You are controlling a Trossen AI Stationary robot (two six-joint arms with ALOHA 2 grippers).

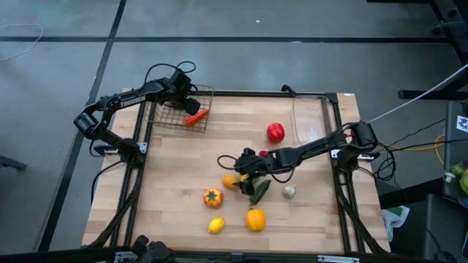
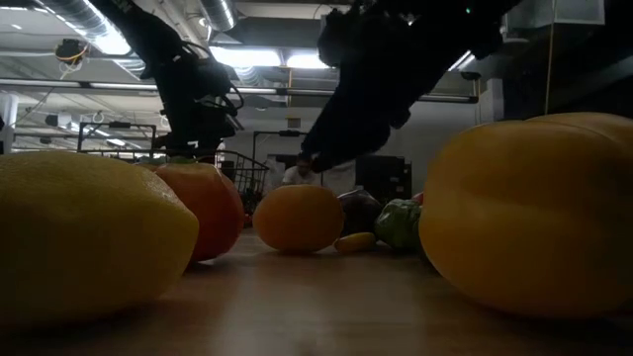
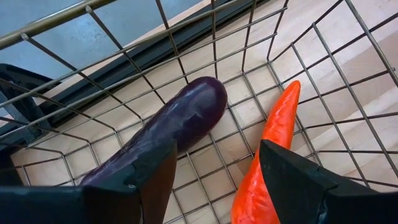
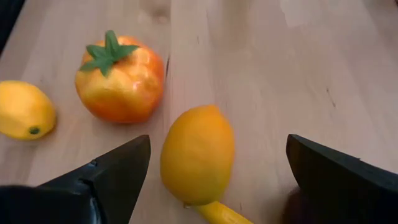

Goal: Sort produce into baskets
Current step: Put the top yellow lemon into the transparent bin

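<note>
Right claw [image 4: 214,180] spread over orange [image 4: 198,154]; left claw [image 3: 214,180] spread inside wire basket [image 3: 348,93].

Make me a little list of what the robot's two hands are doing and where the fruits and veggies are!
left gripper: open, inside the wire basket
in that basket: purple eggplant and carrot
right gripper: open, over an orange fruit
clear bin: nothing seen inside
on the table: tomato, lemon, red pepper, garlic
</note>
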